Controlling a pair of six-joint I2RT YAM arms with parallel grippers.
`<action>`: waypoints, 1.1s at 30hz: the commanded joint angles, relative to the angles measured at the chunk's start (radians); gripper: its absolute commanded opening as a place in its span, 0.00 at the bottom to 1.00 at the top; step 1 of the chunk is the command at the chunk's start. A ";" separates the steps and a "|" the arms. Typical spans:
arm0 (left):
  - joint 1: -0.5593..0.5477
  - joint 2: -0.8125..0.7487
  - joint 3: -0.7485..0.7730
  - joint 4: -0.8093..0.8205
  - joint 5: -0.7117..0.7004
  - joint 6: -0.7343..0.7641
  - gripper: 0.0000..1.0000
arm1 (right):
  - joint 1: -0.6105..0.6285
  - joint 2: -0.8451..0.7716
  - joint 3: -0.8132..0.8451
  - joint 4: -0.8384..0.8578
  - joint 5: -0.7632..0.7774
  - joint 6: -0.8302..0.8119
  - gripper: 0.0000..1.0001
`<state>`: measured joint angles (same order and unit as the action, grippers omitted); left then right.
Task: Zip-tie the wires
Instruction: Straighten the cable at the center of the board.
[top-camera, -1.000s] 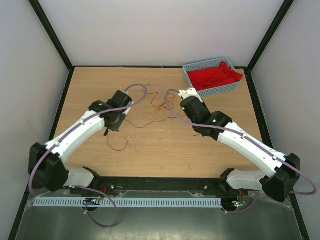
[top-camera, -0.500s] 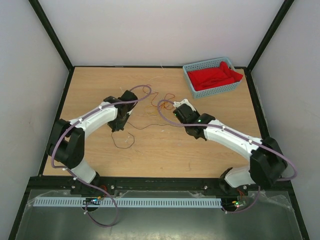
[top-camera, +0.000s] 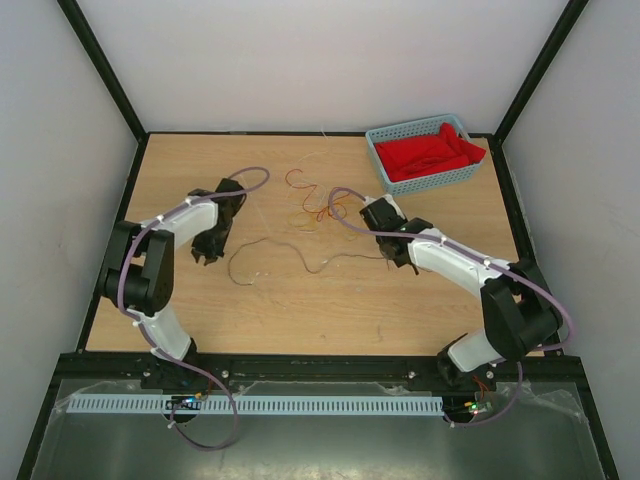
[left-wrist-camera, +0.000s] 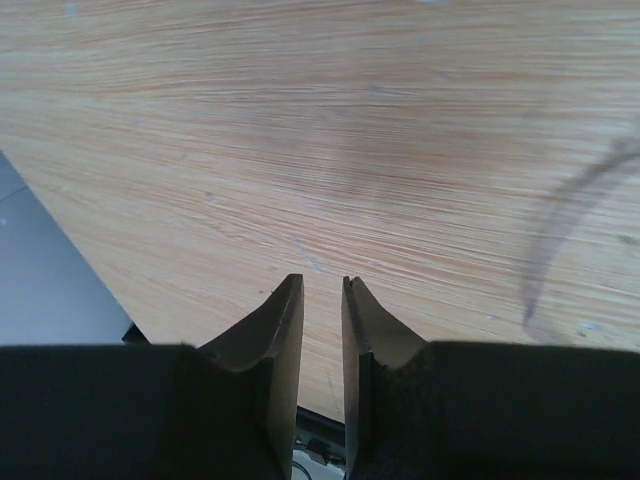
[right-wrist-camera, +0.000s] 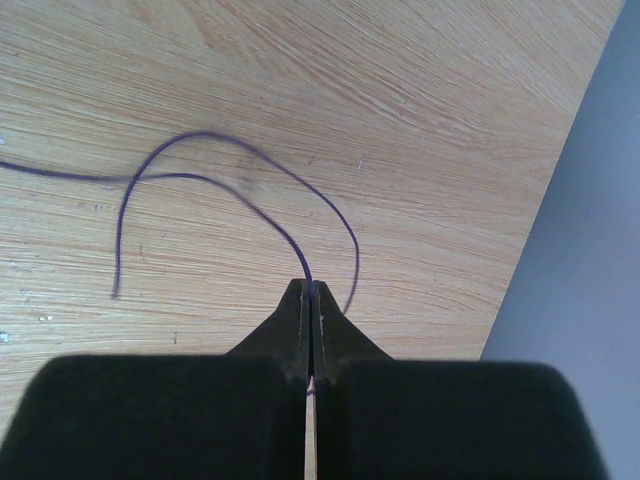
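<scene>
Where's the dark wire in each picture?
Top external: the dark wire snakes across the middle of the picture.
Left wrist: a blurred dark strand at the right edge, probably the same wire.
Right wrist: it loops mid-picture into the right gripper, jaws shut on it.
Shared landmark: the wooden table.

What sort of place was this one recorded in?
Probably a robot lab cell: a wooden table boxed in by white walls, two arms bolted at its edge, loose wires laid out.
</scene>
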<state>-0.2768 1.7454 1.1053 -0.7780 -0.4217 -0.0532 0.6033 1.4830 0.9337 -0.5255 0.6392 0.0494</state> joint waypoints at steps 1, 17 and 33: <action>0.065 -0.033 0.007 -0.004 -0.044 0.008 0.25 | -0.022 -0.004 0.008 0.012 -0.005 0.010 0.00; -0.071 -0.225 -0.001 0.119 0.326 -0.023 0.62 | -0.027 0.002 0.009 0.014 -0.101 0.006 0.42; -0.208 0.034 0.099 0.228 0.260 -0.155 0.68 | -0.050 -0.119 0.072 0.009 -0.271 -0.007 0.72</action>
<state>-0.4824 1.7626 1.1511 -0.6056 -0.1497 -0.1616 0.5735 1.3937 0.9562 -0.5179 0.3988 0.0414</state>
